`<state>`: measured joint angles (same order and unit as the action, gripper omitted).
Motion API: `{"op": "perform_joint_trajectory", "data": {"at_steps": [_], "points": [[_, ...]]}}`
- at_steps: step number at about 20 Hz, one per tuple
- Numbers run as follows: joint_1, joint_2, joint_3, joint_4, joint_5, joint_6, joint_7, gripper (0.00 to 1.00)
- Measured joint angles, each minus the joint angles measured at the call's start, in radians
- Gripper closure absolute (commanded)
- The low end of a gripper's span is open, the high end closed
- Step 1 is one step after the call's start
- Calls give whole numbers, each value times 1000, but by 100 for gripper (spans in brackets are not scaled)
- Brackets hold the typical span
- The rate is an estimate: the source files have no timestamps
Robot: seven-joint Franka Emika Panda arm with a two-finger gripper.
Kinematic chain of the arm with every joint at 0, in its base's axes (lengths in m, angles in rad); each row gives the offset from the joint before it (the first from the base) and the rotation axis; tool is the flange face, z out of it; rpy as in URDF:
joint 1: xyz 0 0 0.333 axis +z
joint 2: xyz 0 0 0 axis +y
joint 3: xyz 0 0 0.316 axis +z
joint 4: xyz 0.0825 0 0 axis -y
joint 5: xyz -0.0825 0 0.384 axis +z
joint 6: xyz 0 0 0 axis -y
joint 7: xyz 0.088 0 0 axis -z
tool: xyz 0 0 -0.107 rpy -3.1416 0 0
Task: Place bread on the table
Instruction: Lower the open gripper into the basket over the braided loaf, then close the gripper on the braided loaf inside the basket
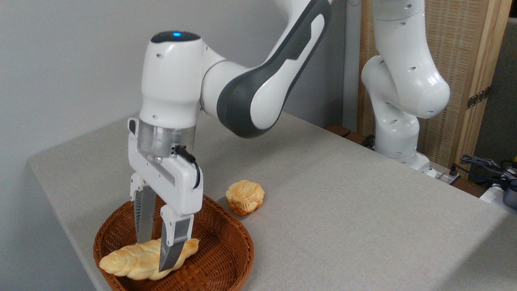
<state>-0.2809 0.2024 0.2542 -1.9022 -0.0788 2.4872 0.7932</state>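
Braided bread (139, 260) lies inside the brown wicker basket (226, 258) at the near left corner of the grey desk (343, 202). The gripper (155, 252) points down at a slant into the basket, its two fingers set wide open on either side of the loaf's right half, apparently touching it. A small round bun (244, 197) sits on the desk just beyond the basket rim.

Fingers (155, 236) straddle the bread (139, 260) in the basket (226, 258) (bun (245, 197) outside).
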Motion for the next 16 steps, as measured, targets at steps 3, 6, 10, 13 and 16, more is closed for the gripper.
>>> {"op": "perform_joint_trajectory", "data": {"at_steps": [3, 6, 10, 13, 16], "points": [[-1, 25, -5, 0, -16, 34, 0, 0], [-1, 33, -8, 0, -29, 40, 0, 0], [-2, 40, -27, 0, -42, 40, 0, 6], [-4, 49, -48, 0, -47, 40, 0, 50], [-5, 52, -55, 0, -47, 40, 0, 72]]}}
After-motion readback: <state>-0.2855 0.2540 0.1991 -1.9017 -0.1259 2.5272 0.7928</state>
